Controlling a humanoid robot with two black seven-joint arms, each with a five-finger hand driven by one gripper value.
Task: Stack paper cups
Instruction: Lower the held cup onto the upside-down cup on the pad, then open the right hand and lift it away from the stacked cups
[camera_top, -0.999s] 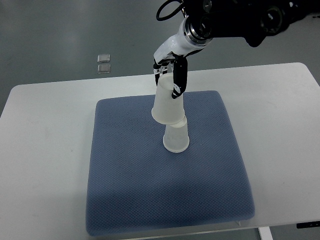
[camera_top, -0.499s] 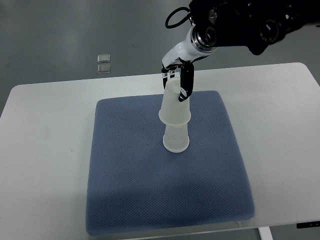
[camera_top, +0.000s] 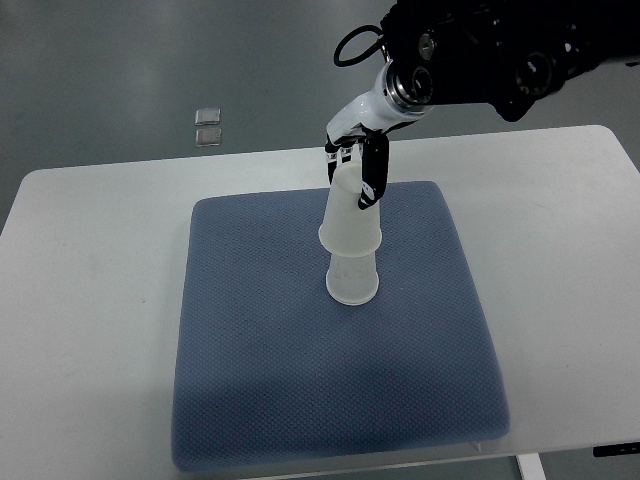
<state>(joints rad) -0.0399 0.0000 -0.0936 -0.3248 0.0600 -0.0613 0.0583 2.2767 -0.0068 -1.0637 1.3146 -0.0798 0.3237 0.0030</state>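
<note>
An upside-down white paper cup (camera_top: 352, 278) stands on the blue mat (camera_top: 260, 350) near its middle. A second upside-down cup (camera_top: 348, 218) sits over its top, nearly upright. My right hand (camera_top: 356, 170) reaches in from the upper right and is shut on the upper part of that second cup, with a dark finger (camera_top: 371, 176) lying down its right side. The left arm does not show.
The mat lies on a white table (camera_top: 90, 300). Two small clear squares (camera_top: 207, 124) lie on the grey floor beyond the table's far edge. The dark arm (camera_top: 490, 50) crosses the upper right corner.
The held cup has swung from a left-leaning tilt to nearly upright over the lower cup and has settled a little lower. My right hand shifted right with it.
</note>
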